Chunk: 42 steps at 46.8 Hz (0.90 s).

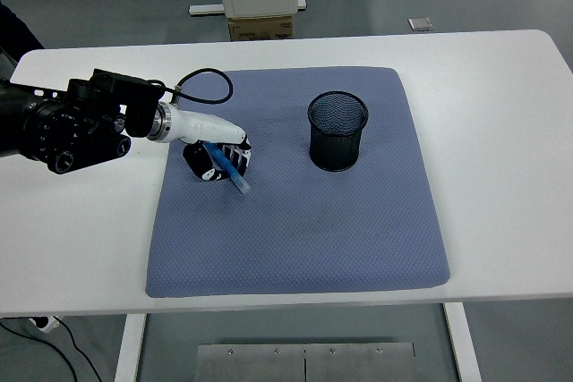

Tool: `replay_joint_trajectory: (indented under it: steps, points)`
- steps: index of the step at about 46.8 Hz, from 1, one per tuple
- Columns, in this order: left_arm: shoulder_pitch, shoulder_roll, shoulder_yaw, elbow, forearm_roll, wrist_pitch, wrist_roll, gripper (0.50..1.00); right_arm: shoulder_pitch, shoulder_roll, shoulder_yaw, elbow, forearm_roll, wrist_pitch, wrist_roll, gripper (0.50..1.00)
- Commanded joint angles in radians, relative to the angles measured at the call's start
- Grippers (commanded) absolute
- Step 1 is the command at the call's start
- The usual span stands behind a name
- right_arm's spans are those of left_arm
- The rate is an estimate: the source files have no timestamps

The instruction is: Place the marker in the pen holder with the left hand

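We see the left hand (218,157) curled tight around the blue marker (230,171), low over the left part of the blue mat (295,221). Marker's long axis runs diagonally, free end pointing down-right; pen holder (337,131) stands well apart to the right.

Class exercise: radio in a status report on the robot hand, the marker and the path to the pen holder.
Left robot hand shut on blue marker, over the blue mat. Pen holder upright to the right, empty as far as visible. Nothing between them. Right robot hand not in view.
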<state>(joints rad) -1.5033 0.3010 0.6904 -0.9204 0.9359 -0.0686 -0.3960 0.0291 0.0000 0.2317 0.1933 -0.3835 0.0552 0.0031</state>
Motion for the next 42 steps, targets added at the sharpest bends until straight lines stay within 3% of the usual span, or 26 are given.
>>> replay_joint_trajectory:
  steps: [1, 42]
  points:
    - [-0.009, 0.007, 0.0, 0.0, -0.002, 0.0, -0.001, 0.5, 0.0, 0.0, 0.0, 0.0, 0.0, 0.0, 0.0, 1.0]
    - [-0.095, 0.014, -0.037, 0.003, -0.101, -0.008, -0.015, 0.5, 0.0, 0.0, 0.0, 0.0, 0.0, 0.0, 0.0, 1.0]
